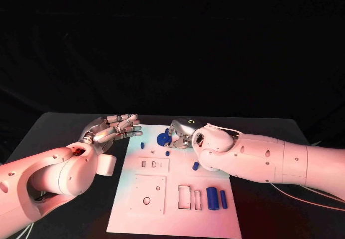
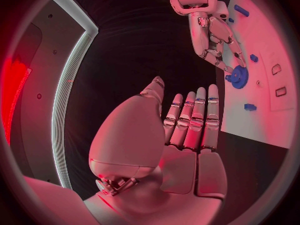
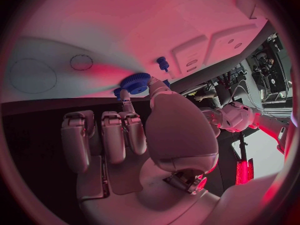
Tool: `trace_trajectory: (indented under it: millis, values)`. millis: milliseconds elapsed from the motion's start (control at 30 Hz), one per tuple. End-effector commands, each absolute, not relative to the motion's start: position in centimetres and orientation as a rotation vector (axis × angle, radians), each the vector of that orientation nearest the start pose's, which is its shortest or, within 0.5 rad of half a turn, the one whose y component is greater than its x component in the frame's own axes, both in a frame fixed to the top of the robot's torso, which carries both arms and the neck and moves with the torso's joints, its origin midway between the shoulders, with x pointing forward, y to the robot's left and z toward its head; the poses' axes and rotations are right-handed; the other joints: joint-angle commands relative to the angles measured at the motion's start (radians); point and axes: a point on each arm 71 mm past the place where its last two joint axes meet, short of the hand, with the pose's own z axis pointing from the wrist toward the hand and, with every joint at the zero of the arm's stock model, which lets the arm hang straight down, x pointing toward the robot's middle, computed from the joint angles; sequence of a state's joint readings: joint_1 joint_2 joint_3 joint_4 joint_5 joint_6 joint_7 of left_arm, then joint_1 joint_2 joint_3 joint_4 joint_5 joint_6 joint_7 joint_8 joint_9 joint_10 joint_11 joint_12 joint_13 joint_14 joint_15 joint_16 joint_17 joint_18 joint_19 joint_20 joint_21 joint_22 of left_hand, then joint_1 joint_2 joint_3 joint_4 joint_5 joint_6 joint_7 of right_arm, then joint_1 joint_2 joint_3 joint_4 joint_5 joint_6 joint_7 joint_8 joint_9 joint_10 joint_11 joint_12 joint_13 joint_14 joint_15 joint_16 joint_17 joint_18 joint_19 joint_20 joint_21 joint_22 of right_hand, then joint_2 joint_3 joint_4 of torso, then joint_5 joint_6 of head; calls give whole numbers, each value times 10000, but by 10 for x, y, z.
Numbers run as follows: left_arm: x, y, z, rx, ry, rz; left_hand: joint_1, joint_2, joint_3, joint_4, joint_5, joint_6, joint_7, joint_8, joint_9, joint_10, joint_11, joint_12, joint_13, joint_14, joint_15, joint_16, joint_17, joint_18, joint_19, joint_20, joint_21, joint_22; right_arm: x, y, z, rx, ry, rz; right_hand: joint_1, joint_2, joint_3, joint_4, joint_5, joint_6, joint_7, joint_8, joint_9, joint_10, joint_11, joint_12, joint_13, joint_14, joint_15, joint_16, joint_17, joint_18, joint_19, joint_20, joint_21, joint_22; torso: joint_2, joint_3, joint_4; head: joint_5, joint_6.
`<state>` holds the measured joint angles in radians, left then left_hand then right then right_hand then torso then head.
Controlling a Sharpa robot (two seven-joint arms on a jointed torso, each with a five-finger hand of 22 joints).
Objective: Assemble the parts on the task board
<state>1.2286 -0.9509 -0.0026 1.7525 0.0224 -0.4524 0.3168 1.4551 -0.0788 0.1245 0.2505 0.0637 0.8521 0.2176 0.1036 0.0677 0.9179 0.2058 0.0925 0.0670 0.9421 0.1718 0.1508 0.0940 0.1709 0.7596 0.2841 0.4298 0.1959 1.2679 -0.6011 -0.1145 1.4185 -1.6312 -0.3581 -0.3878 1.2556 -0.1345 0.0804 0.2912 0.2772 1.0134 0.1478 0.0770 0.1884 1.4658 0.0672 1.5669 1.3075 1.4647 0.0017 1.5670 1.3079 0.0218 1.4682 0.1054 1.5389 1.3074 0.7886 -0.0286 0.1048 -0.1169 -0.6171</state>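
The white task board [image 1: 172, 209] lies in the middle of the black table. My right hand [image 1: 181, 134] hovers over the board's far end and pinches a blue gear [image 1: 164, 138] between thumb and a finger; the right wrist view shows the gear [image 3: 134, 82] at the fingertips, just above the board [image 3: 94, 35]. My left hand [image 1: 111, 130] is held flat with its fingers stretched out and apart, holding nothing, off the board's far left corner. From the left wrist view, my left hand [image 2: 187, 130] points toward my right hand [image 2: 215, 40] and the gear [image 2: 239, 76].
Small blue pegs [image 1: 141, 145] [image 1: 167, 153] [image 1: 195, 166] stand on the board near the gear. Two blue cylinders [image 1: 212, 197] [image 1: 224, 198] lie at the board's near right, beside rectangular slots [image 1: 190, 197]. A raised square plate with a hole [image 1: 147, 194] sits near left.
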Motion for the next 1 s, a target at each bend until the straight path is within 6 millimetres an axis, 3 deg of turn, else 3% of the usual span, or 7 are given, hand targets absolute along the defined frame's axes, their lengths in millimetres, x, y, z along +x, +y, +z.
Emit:
trace_trajectory:
  millis: [33,300,533,633,800,900,1000]
  values:
    - [455,201,-139,-11573,14083,-15398,35,46,-5,-38,-53,-20,410,-43,-15,-40,55,-45,-13,-49,-1,-51,-6,52,-73,4,46,13,503,-118,-177,-2319,15937,4441,-80,-7,64,-14,66,55,-1,70,-4,1050,26,38,2633,1061,2,38,2629,-128,795,52,45,2354,2,5,-6,17,-3]
    - [456,202,-139,-11584,14071,-15370,35,46,-5,-38,-53,-20,410,-43,-15,-40,55,-45,-13,-49,-1,-51,-6,52,-73,4,46,13,499,-127,-173,-2138,15532,4526,-68,-17,90,-18,144,88,-13,75,5,1050,14,38,2633,1061,-9,38,2629,-130,800,44,50,2360,-4,11,-3,5,4]
    - [456,203,-140,-11592,14067,-15351,27,36,-13,-38,-54,-31,416,-57,-16,-52,61,-59,-13,-55,3,-59,-5,51,-93,6,51,16,492,-149,-164,-1720,15178,4703,-7,-21,149,-33,252,137,-29,79,17,1050,1,38,2633,1061,-29,38,2629,-109,749,30,-12,2299,-14,12,-18,8,40]
    - [456,203,-140,-11599,14070,-15340,27,36,-13,-38,-54,-31,416,-57,-16,-52,61,-59,-13,-55,3,-59,-5,51,-93,6,51,16,486,-174,-154,-1286,14966,4974,151,-59,229,-47,339,199,-45,80,31,1050,-14,38,2633,1061,-63,38,2629,39,366,3,-474,1845,-30,-1,-24,7,64]
    - [456,205,-140,-11616,14073,-15308,27,34,-14,-39,-54,-32,417,-59,-16,-54,62,-62,-13,-55,4,-60,-5,50,-98,7,53,16,479,-215,-146,-420,14997,5908,940,-135,457,-210,139,361,-154,78,55,734,-123,-256,2298,944,-192,-123,2196,236,-174,-119,-1162,1224,-60,19,-133,-42,125]
    - [457,204,-140,-11616,14090,-15319,27,34,-14,-39,-54,-32,417,-59,-16,-54,62,-62,-13,-55,4,-60,-5,50,-98,7,53,16,476,-237,-145,36,15136,6570,1382,-236,529,-376,178,285,-84,-1,31,176,-68,-791,1724,826,-130,-308,1763,379,-597,-85,-1725,737,-80,49,-211,-78,132]
    - [457,203,-140,-11605,14137,-15372,27,34,-14,-39,-54,-32,417,-59,-16,-54,62,-62,-13,-55,4,-60,-5,50,-98,7,53,16,471,-258,-146,313,15236,7006,1678,-303,576,-480,318,132,-7,-78,-5,-552,-23,-1530,978,591,-83,-692,980,577,-1177,-43,-2525,68,-97,78,-230,-123,151]
